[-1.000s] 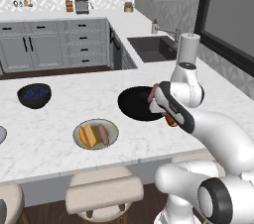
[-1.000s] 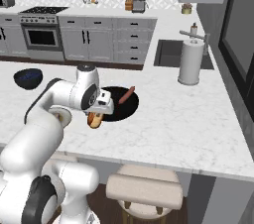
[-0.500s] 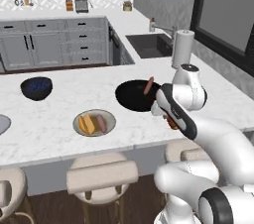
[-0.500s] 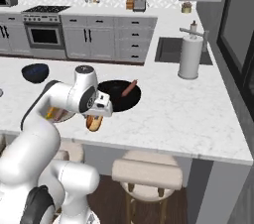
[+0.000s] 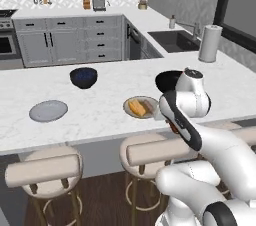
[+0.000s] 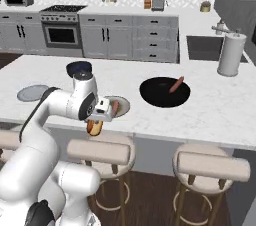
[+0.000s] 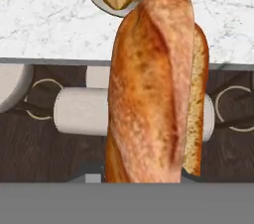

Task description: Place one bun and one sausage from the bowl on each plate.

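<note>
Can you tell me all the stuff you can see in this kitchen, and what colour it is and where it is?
Long golden-orange hot-dog bun: one, held in the gripper, out past the counter's front edge.
Olive-centred round plate: one, near the counter's front, carrying another golden bun and a pinkish sausage.
Plain grey round plate: one, on the counter's left part.
Wide shallow black bowl: one, mid-counter, with one reddish-brown sausage leaning on its rim.
Small deep dark blue bowl: one, further back on the counter.
White paper towel roll: one, upright by the sink.
Beige padded stools: several, under the counter's front.
White robot gripper: one, shut on the bun.
</note>
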You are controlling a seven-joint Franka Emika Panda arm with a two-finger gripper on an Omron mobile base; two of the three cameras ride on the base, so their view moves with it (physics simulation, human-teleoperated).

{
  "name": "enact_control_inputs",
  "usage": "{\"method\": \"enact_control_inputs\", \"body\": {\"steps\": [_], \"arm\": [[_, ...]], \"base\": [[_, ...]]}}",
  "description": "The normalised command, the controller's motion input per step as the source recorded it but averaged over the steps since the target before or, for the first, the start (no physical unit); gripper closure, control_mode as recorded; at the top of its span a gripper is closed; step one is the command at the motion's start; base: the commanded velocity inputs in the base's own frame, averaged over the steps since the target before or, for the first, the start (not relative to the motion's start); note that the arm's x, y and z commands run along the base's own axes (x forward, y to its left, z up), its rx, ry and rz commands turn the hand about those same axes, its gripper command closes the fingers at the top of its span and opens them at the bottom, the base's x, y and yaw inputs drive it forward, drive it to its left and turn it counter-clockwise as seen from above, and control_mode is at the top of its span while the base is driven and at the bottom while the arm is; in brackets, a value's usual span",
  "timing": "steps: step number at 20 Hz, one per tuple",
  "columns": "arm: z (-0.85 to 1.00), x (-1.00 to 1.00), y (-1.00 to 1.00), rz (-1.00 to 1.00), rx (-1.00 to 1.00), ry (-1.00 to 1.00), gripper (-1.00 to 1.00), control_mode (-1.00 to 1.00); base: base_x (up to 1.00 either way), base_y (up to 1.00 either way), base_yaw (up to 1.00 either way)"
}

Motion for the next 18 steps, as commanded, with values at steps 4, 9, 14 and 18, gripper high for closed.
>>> {"method": "enact_control_inputs", "body": {"steps": [4,9,14,18], "arm": [[0.00,0.00,0.00,0.00,0.00,0.00,1.00,1.00],[0.00,0.00,0.00,0.00,0.00,0.00,1.00,1.00],[0.00,0.00,0.00,0.00,0.00,0.00,1.00,1.00],[0.00,0.00,0.00,0.00,0.00,0.00,1.00,1.00]], "base": [[0.40,1.00,0.00],[0.60,1.00,0.00],[0.28,1.00,0.00],[0.41,0.90,0.00]]}}
